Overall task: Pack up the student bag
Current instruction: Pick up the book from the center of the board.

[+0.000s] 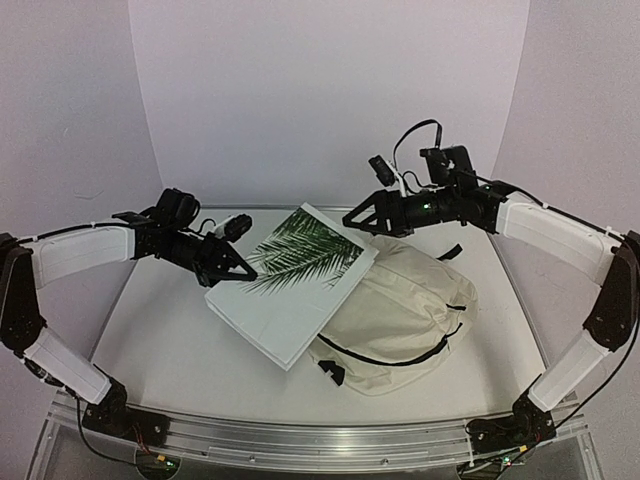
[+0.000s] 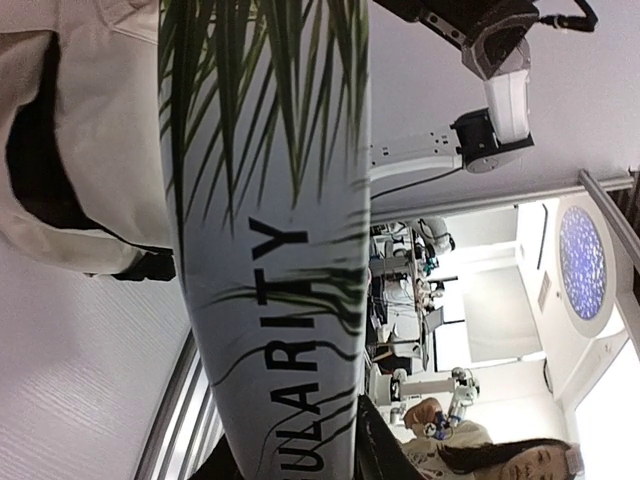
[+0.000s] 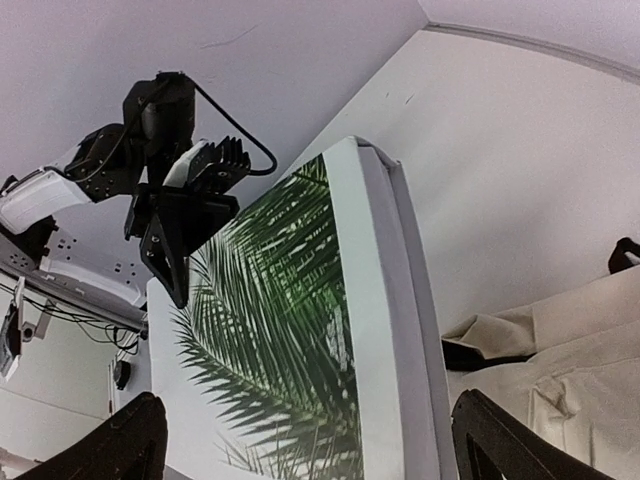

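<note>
Centre-right of the top view, the student bag (image 1: 415,300) lies slumped on the counter (image 1: 150,340): cream fabric, black zips. Packing looks barely begun, I judge: the palm-leaf book (image 1: 285,290) only overlaps the bag's left edge. My left hand (image 1: 238,270) clamps the book; my right hand (image 1: 360,218) is spread wide.
</note>
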Tool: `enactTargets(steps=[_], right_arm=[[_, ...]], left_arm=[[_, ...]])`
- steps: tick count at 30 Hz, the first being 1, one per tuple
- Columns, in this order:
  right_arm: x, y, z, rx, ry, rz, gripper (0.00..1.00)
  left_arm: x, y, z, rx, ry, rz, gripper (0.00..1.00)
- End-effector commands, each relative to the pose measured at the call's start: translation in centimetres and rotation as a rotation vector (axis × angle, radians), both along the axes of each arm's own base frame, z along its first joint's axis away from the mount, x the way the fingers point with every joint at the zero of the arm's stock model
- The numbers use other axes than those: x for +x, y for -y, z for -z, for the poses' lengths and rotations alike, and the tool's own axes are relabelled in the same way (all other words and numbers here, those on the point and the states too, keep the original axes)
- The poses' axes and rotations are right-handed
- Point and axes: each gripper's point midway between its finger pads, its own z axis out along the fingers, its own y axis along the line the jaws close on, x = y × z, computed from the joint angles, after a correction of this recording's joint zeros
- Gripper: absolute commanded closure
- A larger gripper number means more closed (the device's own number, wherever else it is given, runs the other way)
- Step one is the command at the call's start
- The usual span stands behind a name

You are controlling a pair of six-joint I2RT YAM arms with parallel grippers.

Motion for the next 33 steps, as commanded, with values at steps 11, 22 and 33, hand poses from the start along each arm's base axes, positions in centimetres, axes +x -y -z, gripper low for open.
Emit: enactTargets(steps=[11,22,33], right_arm=[[-5.4,-0.9,3.6,0.008,-0.276,-0.237,0.04],[-7.4,-1.7,2.0,0.067,-0.306,-0.338,0.45],[-3.9,-1.2,-0.2,0.081,-0.265,-0.171,0.6]], left_arm=[[-3.2,3.2,-4.1,-0.146,0.077,0.257,0.8],[-1.3,4.3,-3.2,-0.131,0.103,0.235,0.74],[2.4,2.3,-3.6,-0.05,0.298,-0.054,0.11]])
